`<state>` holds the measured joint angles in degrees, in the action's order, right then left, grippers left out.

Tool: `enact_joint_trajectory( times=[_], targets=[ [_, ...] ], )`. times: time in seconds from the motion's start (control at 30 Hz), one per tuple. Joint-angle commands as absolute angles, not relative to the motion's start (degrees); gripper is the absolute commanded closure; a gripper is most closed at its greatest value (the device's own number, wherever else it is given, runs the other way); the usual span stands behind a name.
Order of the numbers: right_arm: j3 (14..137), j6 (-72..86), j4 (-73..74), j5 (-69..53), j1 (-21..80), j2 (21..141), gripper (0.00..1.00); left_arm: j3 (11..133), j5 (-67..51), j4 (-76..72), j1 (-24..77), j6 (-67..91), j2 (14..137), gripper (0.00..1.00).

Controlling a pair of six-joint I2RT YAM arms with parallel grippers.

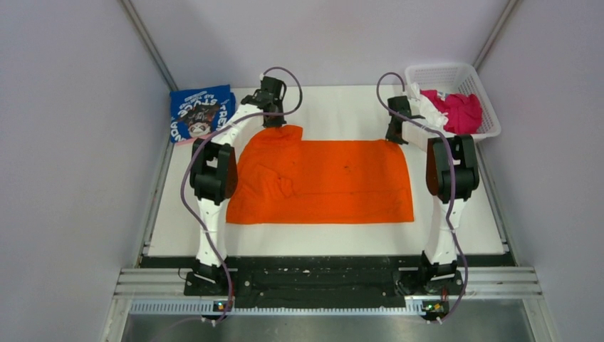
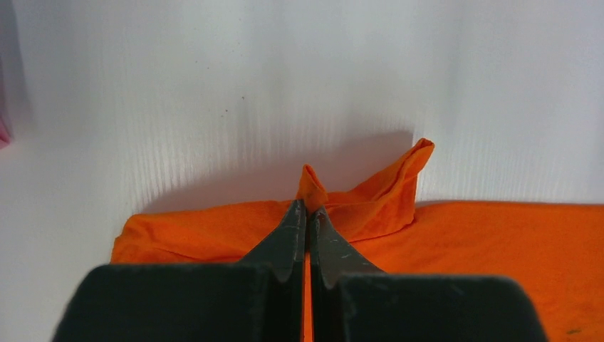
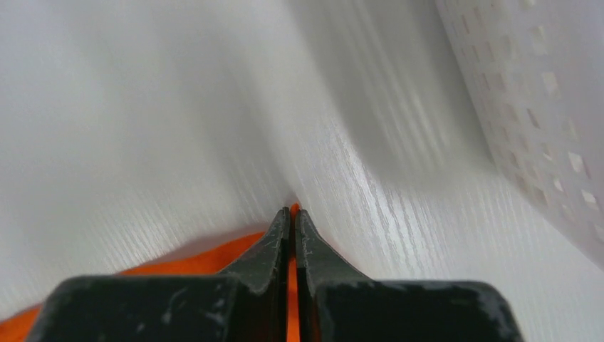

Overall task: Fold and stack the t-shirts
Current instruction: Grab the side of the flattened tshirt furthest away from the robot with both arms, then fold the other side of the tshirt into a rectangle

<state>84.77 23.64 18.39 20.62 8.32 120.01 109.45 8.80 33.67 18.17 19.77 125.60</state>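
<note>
White tabletop point(image 1: 320, 239) carries a plain bright orange cloth t-shirt point(image 1: 335, 182) spread between the arms, its far edge pinched at either end by the left gripper point(image 2: 308, 206) and right gripper point(image 3: 293, 211), a folded royal blue printed t-shirt point(image 1: 201, 112) beyond at far left.

The orange shirt point(image 1: 324, 182) lies spread on the bench point(image 1: 456, 228), left side rumpled, far corners pinched up. A folded blue shirt point(image 1: 201, 112) sits far left. A magenta shirt point(image 1: 463, 114) and a white shirt point(image 1: 427, 107) lie crumpled in the basket point(image 1: 443, 71).
</note>
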Motion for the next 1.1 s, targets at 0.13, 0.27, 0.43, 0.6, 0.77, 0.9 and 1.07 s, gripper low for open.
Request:
enact_joint_trajectory(
  times=[0.13,0.27,0.43,0.6,0.77,0.9,1.07],
  targets=[
    [77.5,18.6,13.6,21.2,10.7,107.2,1.00,100.2,10.0,28.6,18.9,19.3,113.2,1.00],
    [72.3,18.5,13.5,21.4,12.5,101.5,1.00,91.1,11.9,24.5,19.6,19.3,106.8,1.00],
    [68.4,19.4,16.5,21.8,13.5,96.8,1.00,81.1,12.7,19.9,20.7,19.0,99.5,1.00],
    [63.9,19.2,17.5,22.5,13.8,91.1,1.00,74.1,16.3,19.8,23.2,19.9,92.7,1.00],
    [61.4,18.7,19.1,22.5,13.7,86.8,1.00,66.5,18.6,20.7,24.9,23.8,85.9,1.00],
    [59.3,18.1,19.4,21.7,13.7,84.6,1.00,59.1,18.5,21.1,25.8,28.2,79.6,1.00],
    [57.7,17.9,19.2,21.3,13.7,84.2,1.00,51.5,19.7,21.8,28.0,34.5,72.7,1.00]
  ],
)
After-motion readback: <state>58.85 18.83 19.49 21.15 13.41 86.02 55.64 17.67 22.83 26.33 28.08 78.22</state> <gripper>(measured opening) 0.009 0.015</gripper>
